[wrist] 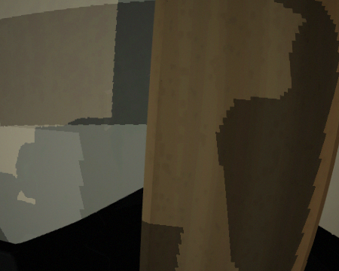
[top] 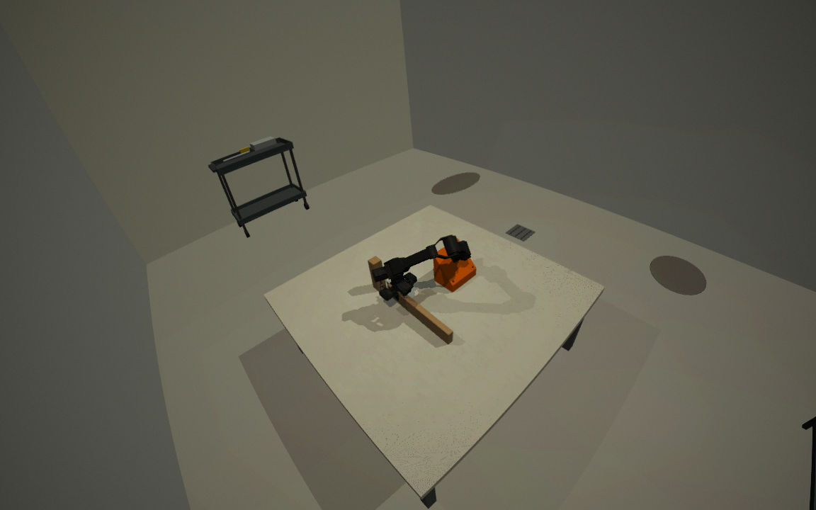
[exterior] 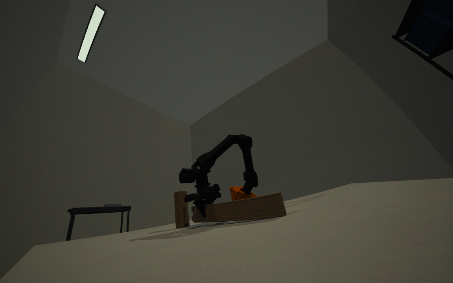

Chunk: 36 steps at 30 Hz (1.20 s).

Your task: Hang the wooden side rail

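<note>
The wooden side rail (top: 426,318) (exterior: 245,208) (wrist: 200,113) stands on its narrow edge, its far end on the table. Its hook end appears slightly raised, with shadow beneath. My gripper (top: 396,293) (exterior: 203,212) is shut on the rail near the hook end; the rail fills much of the wrist view. The headboard post (top: 374,270) (exterior: 179,210) stands upright just beyond that end, its slot facing the rail. In the exterior view, the steel hooks (exterior: 192,213) show as a small grey shape beside the post, with a narrow gap between. The pins are too small to make out clearly.
The table (top: 411,393) (exterior: 291,246) bears the arm's orange base (top: 454,269) (exterior: 238,193), close to the rail and behind it in the exterior view. The arm arches over from the base. A dark cart (top: 268,200) stands away from the table.
</note>
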{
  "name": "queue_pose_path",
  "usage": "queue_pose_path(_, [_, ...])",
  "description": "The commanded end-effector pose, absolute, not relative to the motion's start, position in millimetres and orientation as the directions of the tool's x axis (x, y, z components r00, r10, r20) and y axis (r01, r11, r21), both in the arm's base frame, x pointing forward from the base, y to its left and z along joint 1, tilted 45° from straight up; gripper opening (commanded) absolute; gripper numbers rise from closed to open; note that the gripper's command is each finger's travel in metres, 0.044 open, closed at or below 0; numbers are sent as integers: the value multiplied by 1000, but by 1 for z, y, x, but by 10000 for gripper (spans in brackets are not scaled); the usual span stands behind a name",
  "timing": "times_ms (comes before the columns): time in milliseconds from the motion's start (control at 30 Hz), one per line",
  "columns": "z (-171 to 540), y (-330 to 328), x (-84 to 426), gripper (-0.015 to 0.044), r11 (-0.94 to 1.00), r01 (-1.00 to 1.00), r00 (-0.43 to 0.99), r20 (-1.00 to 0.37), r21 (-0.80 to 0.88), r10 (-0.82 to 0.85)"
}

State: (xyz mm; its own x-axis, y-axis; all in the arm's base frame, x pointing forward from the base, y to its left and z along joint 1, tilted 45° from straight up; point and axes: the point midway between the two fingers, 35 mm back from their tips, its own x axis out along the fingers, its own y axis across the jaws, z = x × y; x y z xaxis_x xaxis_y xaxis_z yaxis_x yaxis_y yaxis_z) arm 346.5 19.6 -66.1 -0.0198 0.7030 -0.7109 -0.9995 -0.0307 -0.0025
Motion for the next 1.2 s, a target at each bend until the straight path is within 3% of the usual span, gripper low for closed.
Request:
queue_pose_path(0, [-66,16,350,0,-22,-1000,-8,-712,-10,702])
queue_pose_path(1167, [-69,14,348,0,-22,-1000,-8,-712,-10,702])
